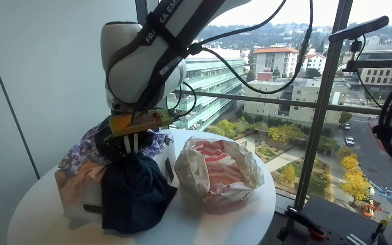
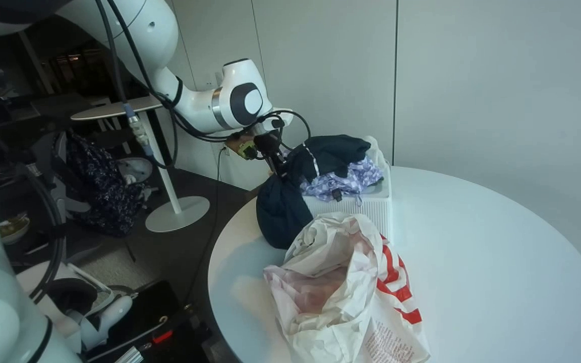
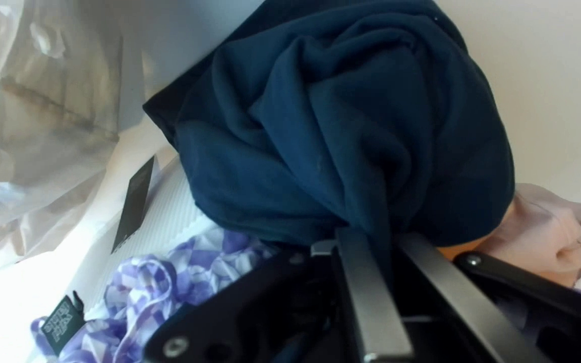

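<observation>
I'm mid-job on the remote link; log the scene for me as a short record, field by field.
Gripper: closed on dark blue cloth
Cloth pose: gathered at the grip, hanging beside the white ribbed bin
Cloth touching table: yes
At the bin's top: purple checked cloth, peach cloth draped over the side, more dark cloth
Both dark parts one piece: cannot tell
Paper bag: red-striped, mouth open, on the table near the bin

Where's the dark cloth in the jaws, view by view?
In an exterior view: dark cloth, lower left of centre; paper bag to its right.
In an exterior view: cloth, just below centre; bag below it.
Wrist view: cloth, top centre; bag at left.
Shared landmark: the paper bag.
</observation>
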`<state>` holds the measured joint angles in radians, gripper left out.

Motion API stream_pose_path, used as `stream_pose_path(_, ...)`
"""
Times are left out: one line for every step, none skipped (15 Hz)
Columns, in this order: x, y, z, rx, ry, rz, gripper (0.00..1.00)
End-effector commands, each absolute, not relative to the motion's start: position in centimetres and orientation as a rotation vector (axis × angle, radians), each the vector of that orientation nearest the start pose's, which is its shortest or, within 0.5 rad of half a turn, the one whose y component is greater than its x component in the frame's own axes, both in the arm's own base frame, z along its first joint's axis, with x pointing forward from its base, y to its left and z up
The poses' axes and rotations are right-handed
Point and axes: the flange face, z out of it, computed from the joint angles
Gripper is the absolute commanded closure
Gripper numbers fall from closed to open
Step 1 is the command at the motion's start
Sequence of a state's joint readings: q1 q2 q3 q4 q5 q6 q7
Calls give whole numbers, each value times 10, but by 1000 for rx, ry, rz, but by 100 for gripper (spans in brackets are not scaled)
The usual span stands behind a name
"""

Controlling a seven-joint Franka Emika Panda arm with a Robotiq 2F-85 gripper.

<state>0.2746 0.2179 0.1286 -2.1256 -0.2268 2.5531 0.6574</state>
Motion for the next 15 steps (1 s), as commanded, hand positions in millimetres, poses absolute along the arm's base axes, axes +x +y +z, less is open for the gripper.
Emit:
stream_pose_path(535, 209, 383, -3031, 221, -366, 96)
stream_pose_path(534, 201, 398, -3000, 266, -391, 96)
stream_pose_path(531, 190, 418, -2972, 322, -444, 96)
stream_pose_path(529, 181, 435, -2944, 363, -498, 95)
stream_pose_path(525, 171, 453, -2919, 401, -557, 95)
stream_pose_path(521, 162, 471, -2897, 435, -607, 95)
stream_pose_path(516, 153, 486, -2876, 464, -652, 95)
stream_pose_path(509, 144, 503, -2859, 490, -701, 95)
stream_pose_path(501, 137, 518, -2842, 509, -740, 95)
stream_pose_path(491, 128, 534, -2826, 528, -795, 95)
stream_pose_path(482, 122, 547, -2807, 558, -842, 95)
stream_pose_path(470, 114, 561, -2789, 588, -897, 95)
stream_pose_path(461, 109, 573, -2775, 610, -941, 95)
stream_pose_path(449, 103, 586, -2757, 634, -990, 95)
stream_pose_path(437, 97, 597, -2738, 659, -1029, 95)
